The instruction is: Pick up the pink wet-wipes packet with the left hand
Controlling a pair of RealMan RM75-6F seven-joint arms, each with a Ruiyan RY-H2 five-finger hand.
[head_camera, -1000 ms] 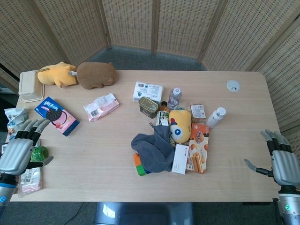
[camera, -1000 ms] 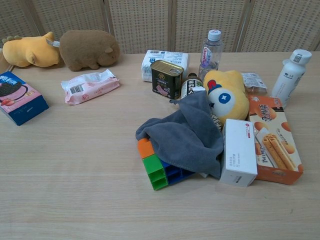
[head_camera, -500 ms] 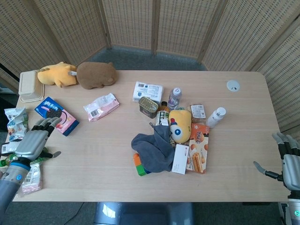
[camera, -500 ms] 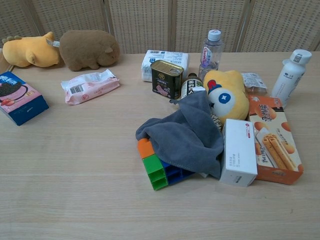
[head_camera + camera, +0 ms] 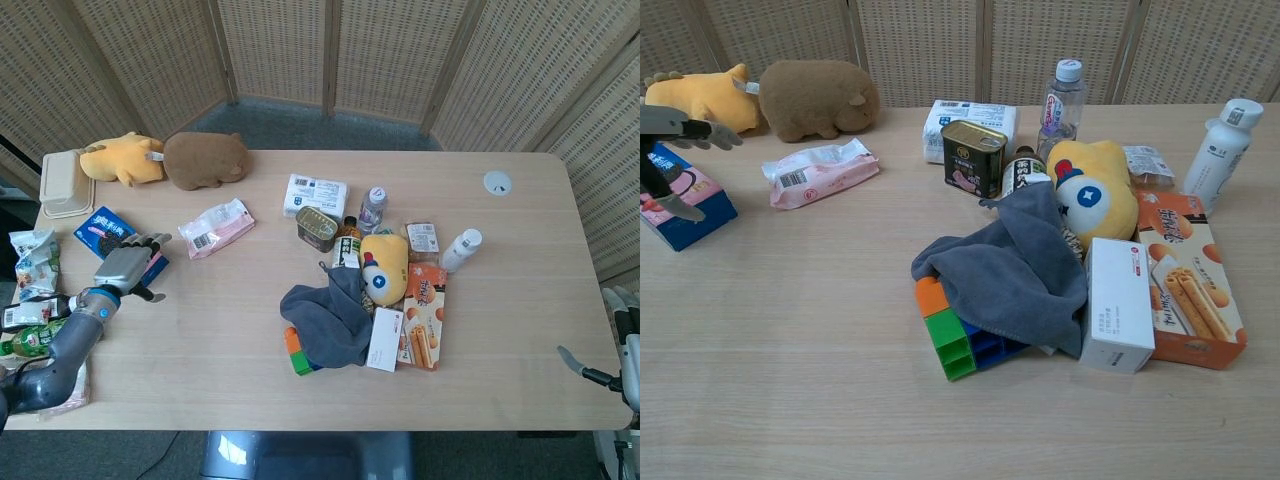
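The pink wet-wipes packet (image 5: pixel 216 227) (image 5: pixel 820 170) lies flat on the table, left of centre, in front of the brown plush. My left hand (image 5: pixel 127 264) (image 5: pixel 668 150) hovers over the blue cookie box, fingers spread and holding nothing, a short way left of the packet. My right hand (image 5: pixel 622 345) is at the far right edge, off the table, fingers apart and empty; the chest view does not show it.
A blue cookie box (image 5: pixel 118 244) lies under my left hand. Yellow plush (image 5: pixel 122 158) and brown plush (image 5: pixel 205 158) sit at the back left. A cluster of tin (image 5: pixel 316 228), bottles, grey cloth (image 5: pixel 330 315), boxes and blocks fills the centre. Snack bags lie off the left edge.
My left hand has come down from above the left table edge and moved right and forward, now over the cookie box. My right hand has drawn back toward the right edge.
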